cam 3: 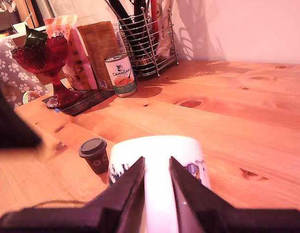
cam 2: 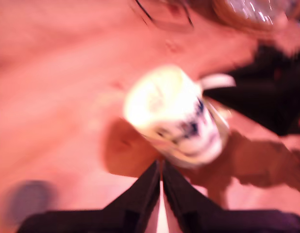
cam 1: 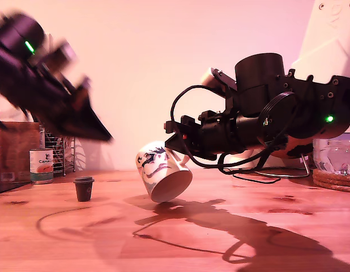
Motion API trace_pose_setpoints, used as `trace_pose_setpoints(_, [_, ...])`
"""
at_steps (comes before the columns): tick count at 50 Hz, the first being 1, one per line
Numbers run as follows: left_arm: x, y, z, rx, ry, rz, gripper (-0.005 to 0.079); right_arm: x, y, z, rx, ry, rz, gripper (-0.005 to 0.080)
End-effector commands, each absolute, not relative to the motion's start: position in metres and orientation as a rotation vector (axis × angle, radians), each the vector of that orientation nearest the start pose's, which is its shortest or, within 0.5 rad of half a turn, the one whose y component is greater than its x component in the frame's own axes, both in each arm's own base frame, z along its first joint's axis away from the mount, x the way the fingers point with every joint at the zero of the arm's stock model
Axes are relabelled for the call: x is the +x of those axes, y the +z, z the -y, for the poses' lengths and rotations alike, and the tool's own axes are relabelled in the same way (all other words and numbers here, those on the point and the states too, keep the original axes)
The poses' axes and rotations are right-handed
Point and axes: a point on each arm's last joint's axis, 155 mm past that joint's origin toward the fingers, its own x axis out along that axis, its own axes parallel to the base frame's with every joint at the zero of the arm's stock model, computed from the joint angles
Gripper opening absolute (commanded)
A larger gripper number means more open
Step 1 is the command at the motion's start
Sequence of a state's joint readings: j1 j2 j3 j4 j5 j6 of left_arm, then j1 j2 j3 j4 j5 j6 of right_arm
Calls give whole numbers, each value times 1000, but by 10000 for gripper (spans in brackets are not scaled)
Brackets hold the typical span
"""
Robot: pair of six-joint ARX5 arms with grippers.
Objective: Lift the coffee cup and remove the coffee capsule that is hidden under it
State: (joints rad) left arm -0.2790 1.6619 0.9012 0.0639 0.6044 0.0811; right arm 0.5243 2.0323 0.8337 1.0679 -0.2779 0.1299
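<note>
My second gripper [cam 3: 156, 187] clamps the mug [cam 1: 162, 171] at its wall, tilting it off the table [cam 1: 265, 226] so the space beneath is exposed. The capsule [cam 1: 84, 188] stands upright on the table, apart from the mug, toward the exterior view's left. My first gripper [cam 2: 161, 187] hangs above, blurred, jaws nearly together and empty, positioned, I judge, to reach the mug.
</note>
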Motion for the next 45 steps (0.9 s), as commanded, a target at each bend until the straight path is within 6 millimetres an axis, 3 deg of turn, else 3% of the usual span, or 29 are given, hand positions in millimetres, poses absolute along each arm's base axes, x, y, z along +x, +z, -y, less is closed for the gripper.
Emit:
trace_pose_setpoints(1, [378, 94, 232, -47, -916, -683, -21, 411, 56, -303, 88, 792, -318, -12])
trace_pose_setpoints(21, [346, 81, 287, -33, -1066, -703, -21, 412, 59, -303, 87, 791, -303, -12])
trace_pose_setpoints(32, [344, 63, 304, -12, -1089, -698, -21, 412, 59, -303, 88, 792, -303, -12])
trace_pose_setpoints(45, [355, 70, 308, 74, -1088, -592, -21, 414, 58, -300, 90, 783, -309, -12])
